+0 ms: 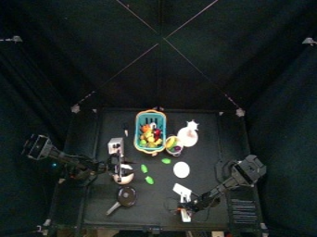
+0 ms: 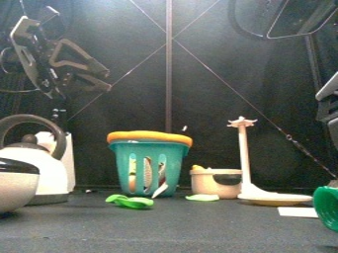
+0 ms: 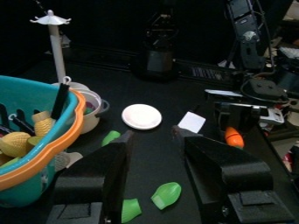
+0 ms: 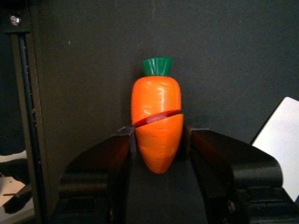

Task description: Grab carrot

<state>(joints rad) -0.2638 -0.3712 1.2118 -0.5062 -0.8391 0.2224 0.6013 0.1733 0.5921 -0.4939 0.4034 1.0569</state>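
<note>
The carrot [image 4: 158, 114], orange with a green stub at its wide end, lies on the black table. In the right wrist view its narrow end sits between my right gripper's [image 4: 159, 157] jaws, which press against both of its sides. The left wrist view shows the carrot [image 3: 233, 136] small at the table's far side, under the right arm. In the top view my right gripper [image 1: 186, 211] is near the table's front right. My left gripper [image 3: 163, 166] is open and empty, above green pieces beside the teal basket [image 3: 47, 153].
A white disc [image 3: 142, 115] and a white card [image 3: 193, 122] lie mid-table. Green pieces [image 3: 166, 194] lie near the basket [image 1: 150, 130]. A white stand [image 2: 242, 158], a small bowl [image 2: 218, 183] and a kettle [image 2: 34, 168] stand around it.
</note>
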